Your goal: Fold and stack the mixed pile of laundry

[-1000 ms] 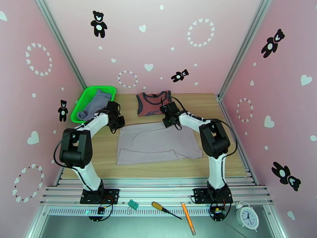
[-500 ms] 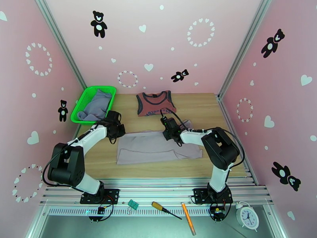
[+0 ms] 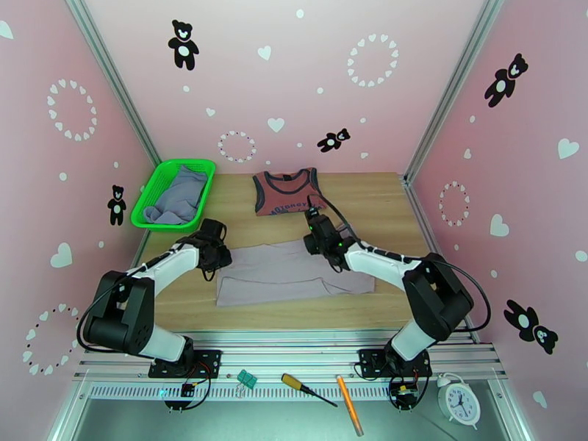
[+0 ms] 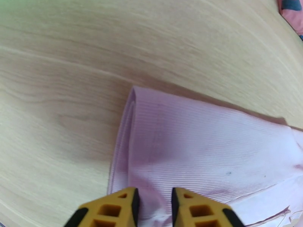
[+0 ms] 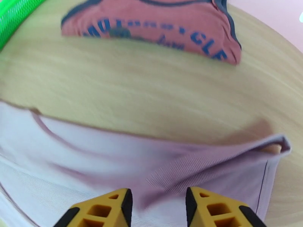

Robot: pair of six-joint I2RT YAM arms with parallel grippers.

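Note:
A pale grey-lilac shirt [image 3: 290, 272] lies folded across the middle of the wooden table [image 3: 389, 203]. My left gripper [image 3: 217, 254] sits low at its far-left corner. In the left wrist view its yellow fingers [image 4: 113, 207] stand a little apart over the shirt's folded edge [image 4: 197, 148], so the left gripper [image 4: 153, 203] is open. My right gripper [image 3: 318, 239] is at the shirt's far edge, right of centre, and the right gripper [image 5: 159, 205] is open above the shirt [image 5: 113, 159]. A rust-red top [image 3: 287, 191] [image 5: 159, 23] lies flat behind. A blue-grey piece [image 3: 178, 195] sits in the basket.
The bright green mesh basket [image 3: 144, 207] stands at the back left corner of the table. On the front metal ledge lie a screwdriver [image 3: 309, 389], an orange pen [image 3: 349, 404], a green clip [image 3: 246, 378] and a white clock [image 3: 459, 402]. Pink walls close in three sides.
Both grippers drew the shirt's far edge toward the near side, so the shirt is shorter front to back. Their jaws, shut a second ago, now stand apart.

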